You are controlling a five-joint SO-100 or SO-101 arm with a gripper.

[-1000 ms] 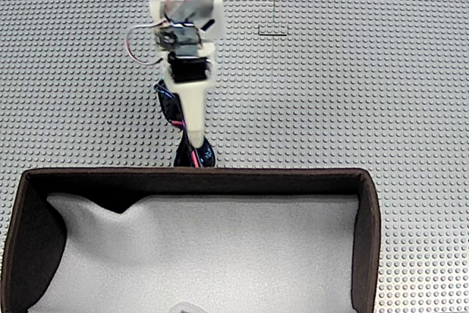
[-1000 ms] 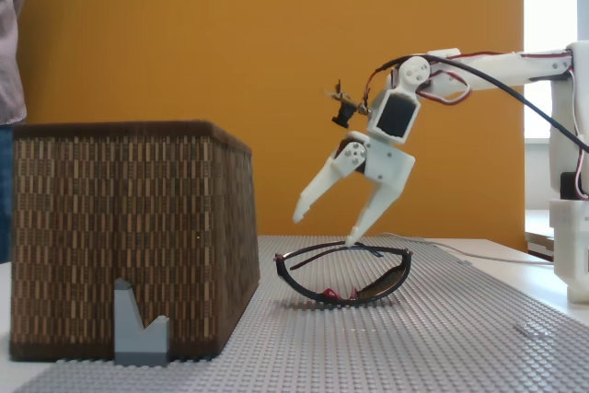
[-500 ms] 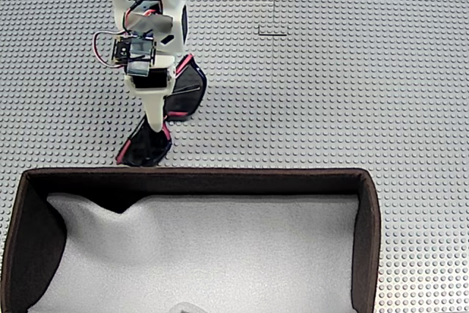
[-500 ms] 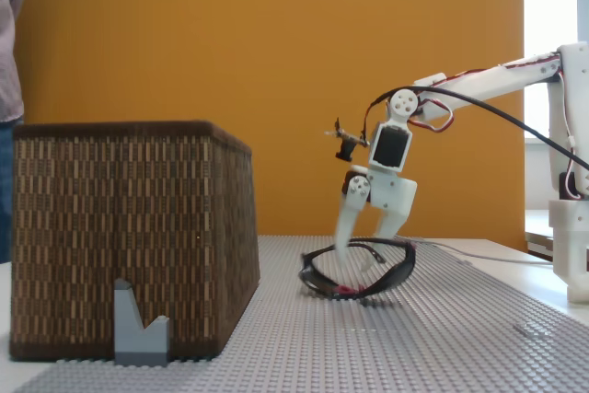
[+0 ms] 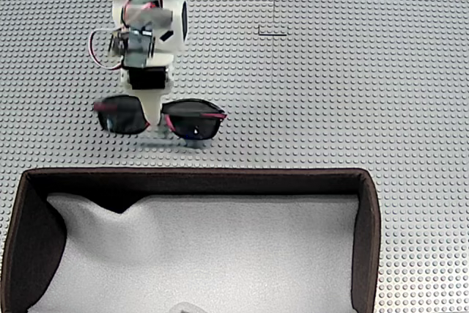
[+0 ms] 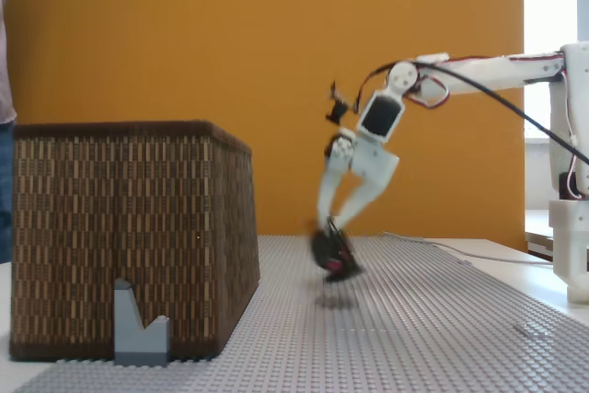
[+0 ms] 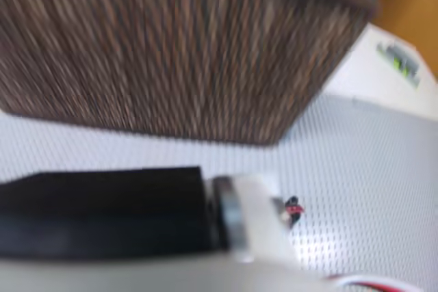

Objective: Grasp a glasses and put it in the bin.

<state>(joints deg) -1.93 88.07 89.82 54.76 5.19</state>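
Note:
In a fixed view from above, the black sunglasses (image 5: 192,121) with red-pink top trim hang crosswise just short of the bin's far wall (image 5: 190,174). My gripper (image 5: 152,124) is shut on their bridge between the two lenses. From the side, the gripper (image 6: 333,229) points down and holds the glasses (image 6: 333,255) end-on, a little above the studded mat, with their shadow beneath. The brown woven bin (image 6: 129,227) stands to the left of them, its rim higher than the glasses. In the blurred wrist view the bin's wall (image 7: 171,52) looms close.
The bin's white foam lining (image 5: 205,247) lies open below the gripper in the top view. A small grey brick piece (image 6: 140,329) leans against the bin's near side. The arm's base (image 6: 575,227) stands at the right. A person's sleeve (image 6: 7,34) shows at the left edge.
The glasses lay on the mat and got swung around by the gripper; now the gripper has shut on their bridge and lifted them off the mat, turned crosswise.

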